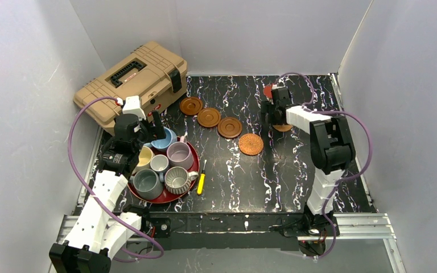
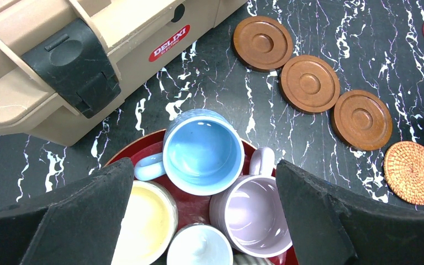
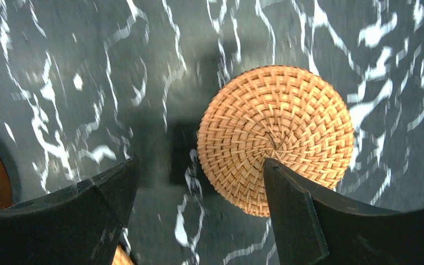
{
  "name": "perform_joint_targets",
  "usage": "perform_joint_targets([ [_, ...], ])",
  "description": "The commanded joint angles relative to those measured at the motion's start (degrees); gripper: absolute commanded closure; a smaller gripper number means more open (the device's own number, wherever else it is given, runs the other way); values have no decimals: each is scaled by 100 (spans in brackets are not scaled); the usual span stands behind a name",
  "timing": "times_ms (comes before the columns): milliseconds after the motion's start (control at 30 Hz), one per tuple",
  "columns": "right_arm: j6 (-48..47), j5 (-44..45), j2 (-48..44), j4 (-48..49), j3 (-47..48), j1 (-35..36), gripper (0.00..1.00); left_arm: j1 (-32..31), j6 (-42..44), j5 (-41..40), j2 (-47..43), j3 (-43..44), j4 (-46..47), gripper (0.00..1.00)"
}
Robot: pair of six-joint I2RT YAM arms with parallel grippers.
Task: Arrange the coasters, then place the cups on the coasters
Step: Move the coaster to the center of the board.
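Landmark: red tray, sitting at the near left of the black marbled worktop.

Cups: all six stand in the tray, none on a coaster.
- light blue mug at the tray's far edge
- mauve mug just right of it
- cream-yellow mug at the tray's left side
- small pale grey mug in the tray's middle
- grey-green mug and ribbed mug at the tray's near edge

Coasters:
- Three wooden coasters lie in a slanted row beyond the tray's far right, almost edge to edge.
- The first woven coaster lies right of the tray, just past the row's end.
- The second woven coaster lies further right, partly under the right arm.
- The red coaster lies far right of the tray, partly hidden by the right claw.

Left claw: it hangs over the tray's far half with the fingers spread fully wide. The blue mug is below the gap, and nothing is gripped.

Right claw: it is well right of the tray and low over the worktop, wide open and empty. A woven disc lies flat beneath it, with its near edge behind one finger. This is the second of the two woven coasters.

Other: a tan toolbox sits beyond the tray and a yellow screwdriver lies just right of it.
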Motion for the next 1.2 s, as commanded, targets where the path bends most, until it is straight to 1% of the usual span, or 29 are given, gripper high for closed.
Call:
perform_joint_targets([
  [0,442,9,-579,-759,-863,-28,11,30,3,16,-30,113,-35,1],
  [167,670,-10,-1222,-809,-1617,-24,11,30,-2,4,-54,107,-30,1],
  [333,861,-126,-1834,-893,-2130,-24,12,30,-1,15,-58,108,-36,1],
  [433,856,-152,-2188,-998,-2158,-19,12,30,-4,15,-58,104,-32,1],
  [567,744,5,-2491,-1210,-1866,-21,11,30,-1,24,-58,106,-38,1],
  [667,603,213,-2466,-1237,-1668,-20,10,30,-3,16,-58,111,-45,1],
  [767,469,405,-2239,-1263,-1515,-28,11,30,7,-7,-50,104,-47,1],
  [933,347,713,-1933,-1084,-1495,-32,18,30,16,-29,-41,104,-47,1],
  [1167,316,683,-1612,-934,-1493,-100,29,30,12,-21,-9,104,-47,1],
])
